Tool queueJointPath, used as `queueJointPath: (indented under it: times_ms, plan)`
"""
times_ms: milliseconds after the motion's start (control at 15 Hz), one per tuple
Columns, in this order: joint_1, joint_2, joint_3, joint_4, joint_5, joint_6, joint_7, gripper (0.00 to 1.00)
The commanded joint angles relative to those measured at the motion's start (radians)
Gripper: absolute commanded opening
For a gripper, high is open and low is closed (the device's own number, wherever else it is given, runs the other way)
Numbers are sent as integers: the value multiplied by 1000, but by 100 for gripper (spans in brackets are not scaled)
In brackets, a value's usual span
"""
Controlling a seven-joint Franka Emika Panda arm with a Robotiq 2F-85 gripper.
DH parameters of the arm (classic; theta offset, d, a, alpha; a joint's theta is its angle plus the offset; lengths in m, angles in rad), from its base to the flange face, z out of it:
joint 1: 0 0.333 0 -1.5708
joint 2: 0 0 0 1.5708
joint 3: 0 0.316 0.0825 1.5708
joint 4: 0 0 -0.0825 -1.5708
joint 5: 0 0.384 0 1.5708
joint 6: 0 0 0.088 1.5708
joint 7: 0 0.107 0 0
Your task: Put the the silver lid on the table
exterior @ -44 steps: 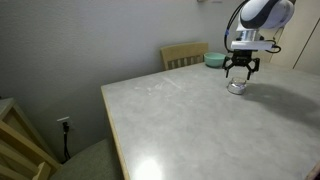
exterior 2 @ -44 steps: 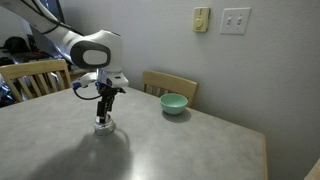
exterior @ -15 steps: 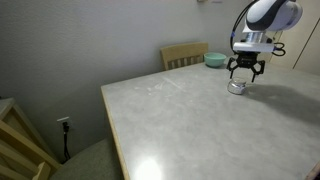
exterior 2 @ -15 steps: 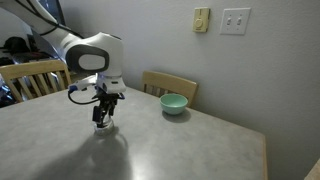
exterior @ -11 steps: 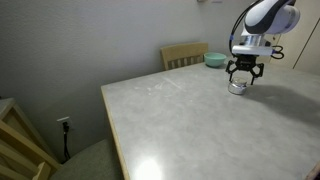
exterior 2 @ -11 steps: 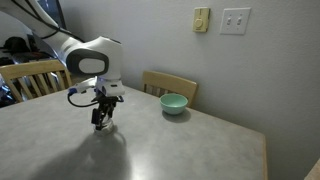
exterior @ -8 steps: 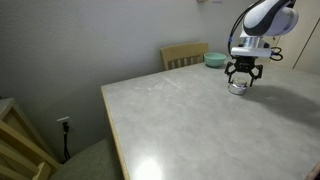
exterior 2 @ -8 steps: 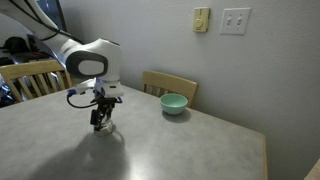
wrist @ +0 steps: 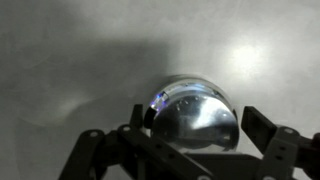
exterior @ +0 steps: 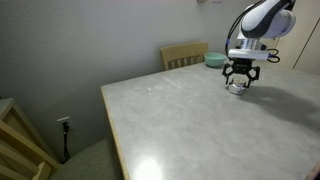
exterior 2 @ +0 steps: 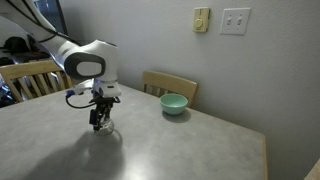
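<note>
Wrist view looks straight down on the silver lid (wrist: 195, 112), a shiny domed disc in the lower middle of the frame that catches a bright glint on its left rim, with the pale marbled table (wrist: 60, 60) filling everything around it. The gripper (wrist: 197, 128) straddles it: one dark finger sits against the lid's left edge and the other stands just off its right edge with a sliver of tabletop showing between, so the jaws read as spread apart and not clamping. In an exterior view the lid (exterior: 236, 88) appears at the upper right of the frame, still resting on top of a clear glass jar between the fingers, near the far edge where a teal bowl (exterior: 214, 60) and a light wooden chair (exterior: 184, 54) stand behind it. The lid lies dome up, which leaves it stable and unlikely to roll. Judging from this, the placing itself is still to come; the jaws are wide probably so they can go around the lid and grip it.
</note>
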Motion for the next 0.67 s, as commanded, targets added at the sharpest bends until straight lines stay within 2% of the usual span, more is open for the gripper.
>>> queueJointPath:
  times_ms: [0, 600]
  plan:
    - [18, -9, -9, -7, -23, 26, 24, 100]
    - [38, -39, -20, -20, -80, 28, 93, 100]
